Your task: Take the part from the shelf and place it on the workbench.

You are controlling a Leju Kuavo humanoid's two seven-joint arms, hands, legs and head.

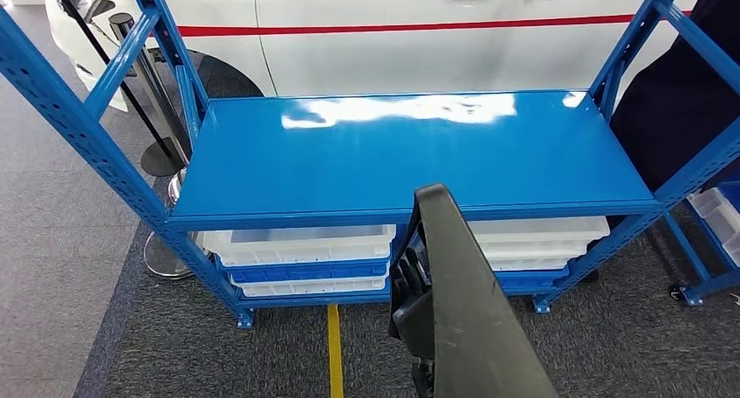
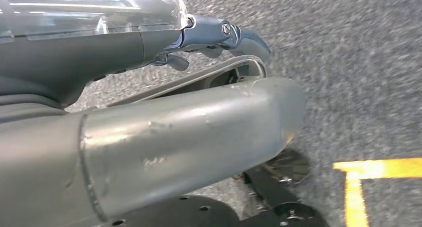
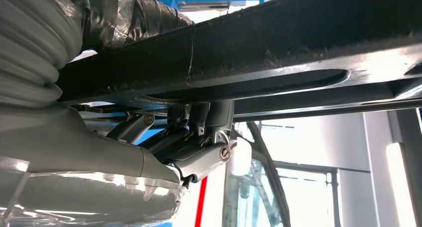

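part [image 1: 462, 302]: long dark piece, held near the shelf [image 1: 410, 154] front
right robot hand [image 3: 199, 142]: fingers clamped on part
left robot hand [image 2: 219, 35]: state unclear, above the floor [image 2: 358, 62]

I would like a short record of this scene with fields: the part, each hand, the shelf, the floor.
part: long dark grey part, held up in front of the shelf
right hand: right hand grips the part from beneath
left hand: left hand hangs over the carpet, holding nothing visible; fingers hard to judge
shelf: blue shelf, top board bare and glossy; white trays below
floor: grey carpet with a yellow line
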